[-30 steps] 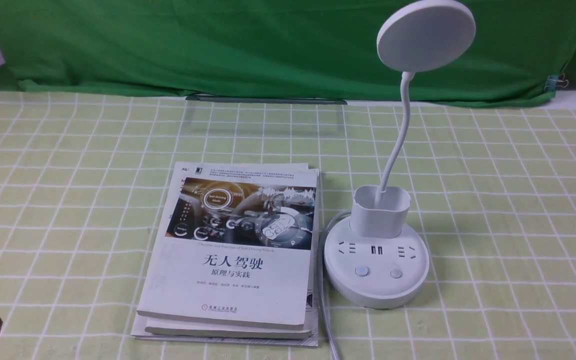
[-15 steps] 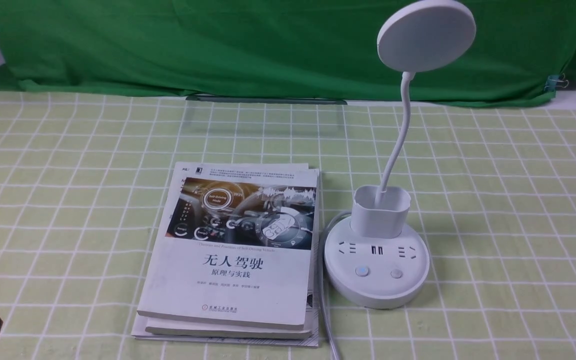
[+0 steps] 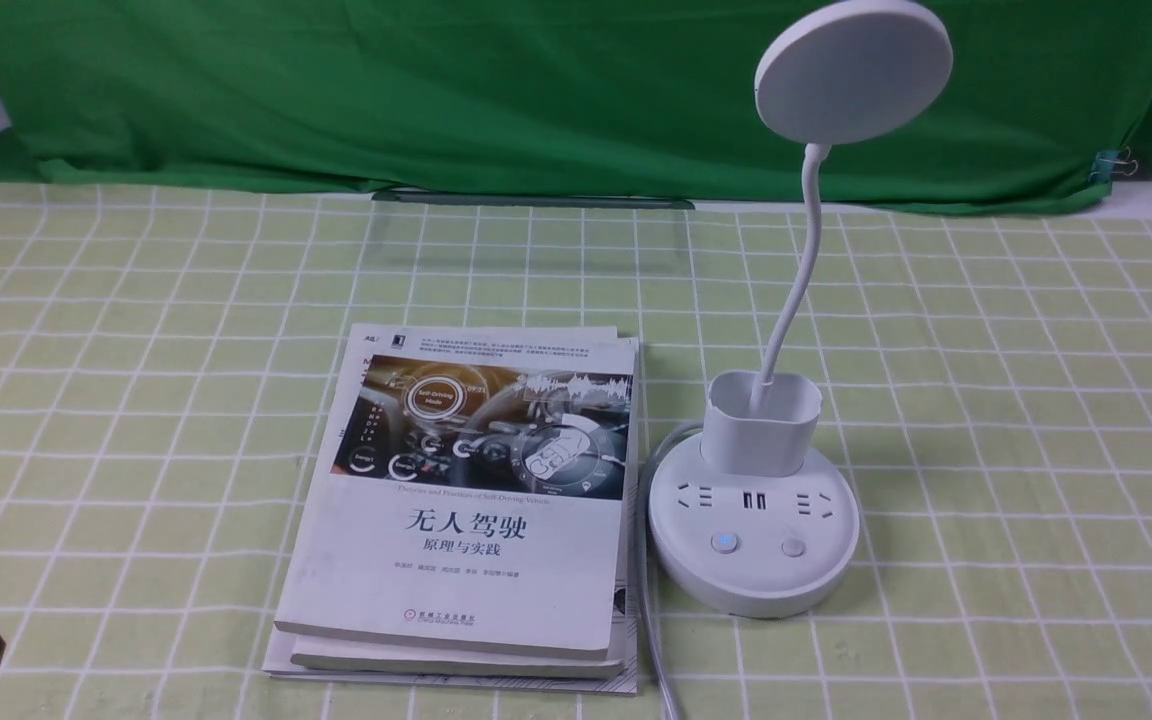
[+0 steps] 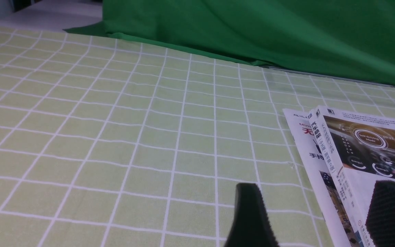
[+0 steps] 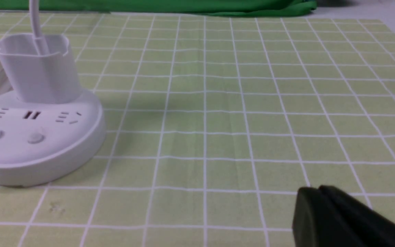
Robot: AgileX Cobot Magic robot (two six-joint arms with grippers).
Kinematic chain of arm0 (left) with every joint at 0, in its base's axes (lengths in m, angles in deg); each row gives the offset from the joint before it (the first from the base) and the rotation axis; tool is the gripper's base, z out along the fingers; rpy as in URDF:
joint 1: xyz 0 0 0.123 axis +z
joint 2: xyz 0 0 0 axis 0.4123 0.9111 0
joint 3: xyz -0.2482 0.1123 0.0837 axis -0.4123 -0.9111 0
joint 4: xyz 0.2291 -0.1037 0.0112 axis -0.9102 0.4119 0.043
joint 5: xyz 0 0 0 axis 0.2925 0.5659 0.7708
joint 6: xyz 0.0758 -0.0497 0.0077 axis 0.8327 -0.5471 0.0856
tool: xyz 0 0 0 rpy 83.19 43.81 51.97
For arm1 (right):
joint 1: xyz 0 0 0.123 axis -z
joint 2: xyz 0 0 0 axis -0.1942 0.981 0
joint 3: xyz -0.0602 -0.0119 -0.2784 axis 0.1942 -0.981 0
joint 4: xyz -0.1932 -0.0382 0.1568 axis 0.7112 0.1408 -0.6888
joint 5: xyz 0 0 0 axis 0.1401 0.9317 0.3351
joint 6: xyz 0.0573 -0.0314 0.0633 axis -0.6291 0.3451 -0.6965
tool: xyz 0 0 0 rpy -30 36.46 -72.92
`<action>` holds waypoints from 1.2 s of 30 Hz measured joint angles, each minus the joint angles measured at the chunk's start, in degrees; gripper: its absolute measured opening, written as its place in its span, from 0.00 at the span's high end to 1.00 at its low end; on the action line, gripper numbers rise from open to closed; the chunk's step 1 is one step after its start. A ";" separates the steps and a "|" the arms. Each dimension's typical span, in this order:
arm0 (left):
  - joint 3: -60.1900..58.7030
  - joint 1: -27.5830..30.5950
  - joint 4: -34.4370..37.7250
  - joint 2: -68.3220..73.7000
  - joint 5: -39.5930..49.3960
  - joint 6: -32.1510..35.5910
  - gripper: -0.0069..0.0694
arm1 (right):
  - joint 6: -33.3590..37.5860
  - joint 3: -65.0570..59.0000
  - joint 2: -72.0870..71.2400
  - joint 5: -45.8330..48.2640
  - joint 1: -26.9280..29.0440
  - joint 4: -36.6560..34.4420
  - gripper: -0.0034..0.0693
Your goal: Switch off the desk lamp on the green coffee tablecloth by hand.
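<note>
The desk lamp point(image 3: 754, 520) stands right of the books point(image 3: 466, 500) on the green coffee tablecloth point(image 3: 986, 420), so the right hand point(image 5: 338, 219), fingers pressed together, should approach low and press one base button point(image 3: 724, 543) squarely; the left hand point(image 4: 315, 212) rests spread.

One desk lamp point(image 3: 774, 470) is standing on one green coffee tablecloth point(image 3: 1016, 420), showing two buttons and one cable point(image 3: 651, 640). At its nine o'clock, books point(image 3: 466, 500) are lying stacked: probably three, though the edges blur.
</note>
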 joint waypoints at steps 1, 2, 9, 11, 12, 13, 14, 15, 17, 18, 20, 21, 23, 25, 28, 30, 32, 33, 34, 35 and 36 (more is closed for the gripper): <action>0.00 0.00 0.00 0.00 0.00 0.00 0.37 | 0.00 0.00 0.00 0.00 0.00 0.00 0.88; 0.00 0.00 0.00 0.00 0.00 0.00 0.37 | 0.00 0.00 0.00 0.00 0.00 0.00 0.88; 0.00 0.00 0.00 0.00 0.00 0.00 0.37 | -0.01 0.00 0.00 0.13 0.00 0.00 0.86; 0.00 0.00 0.00 0.00 0.00 0.00 0.37 | -0.01 0.00 0.00 0.18 0.00 0.00 0.85; 0.00 0.00 0.00 0.00 0.00 0.00 0.37 | -0.01 0.00 0.00 0.18 0.00 0.00 0.84; 0.00 0.00 0.00 0.00 0.00 0.00 0.37 | -0.01 0.00 0.00 0.18 0.00 0.00 0.84; 0.00 0.00 0.00 0.00 0.00 0.00 0.37 | -0.01 0.00 0.00 0.18 0.00 0.00 0.83; 0.00 0.00 0.00 0.00 0.00 0.00 0.37 | -0.01 0.00 0.00 0.18 0.00 0.00 0.82; 0.00 0.00 0.00 0.00 0.00 0.00 0.37 | -0.01 0.00 0.00 0.18 0.00 0.00 0.82; 0.00 0.00 0.00 0.00 0.00 0.00 0.37 | -0.01 0.00 0.00 0.18 0.00 0.00 0.81; 0.00 0.00 0.00 0.00 0.00 0.00 0.37 | -0.01 0.00 0.00 0.18 0.00 0.00 0.80; 0.00 0.00 0.00 0.00 0.00 0.00 0.37 | -0.01 0.00 0.00 0.18 0.00 0.00 0.80; 0.00 0.00 0.00 0.00 0.00 0.00 0.37 | -0.01 0.00 0.00 0.18 0.00 0.00 0.79; 0.00 0.00 0.00 0.00 0.00 0.00 0.37 | -0.01 0.00 0.00 0.18 0.00 0.00 0.79; 0.00 0.00 0.00 0.00 0.00 0.00 0.37 | -0.01 0.00 0.00 0.18 0.00 0.00 0.78; 0.00 0.00 0.00 0.00 0.00 0.00 0.37 | -0.01 0.00 0.00 0.18 0.00 0.00 0.77; 0.00 0.00 0.00 0.00 0.00 0.00 0.37 | -0.01 0.00 0.00 0.18 0.00 0.00 0.77; 0.00 0.00 0.00 0.00 0.00 0.00 0.37 | -0.01 0.00 0.00 0.18 0.00 0.00 0.76; 0.00 0.00 0.00 0.00 0.00 0.00 0.37 | -0.01 0.00 0.00 0.18 0.00 0.00 0.76; 0.00 0.00 0.00 0.00 0.00 0.00 0.37 | -0.01 0.00 0.00 0.18 0.00 0.00 0.76; 0.00 0.00 0.00 0.00 0.00 0.00 0.37 | -0.01 0.00 0.00 0.18 0.00 0.00 0.76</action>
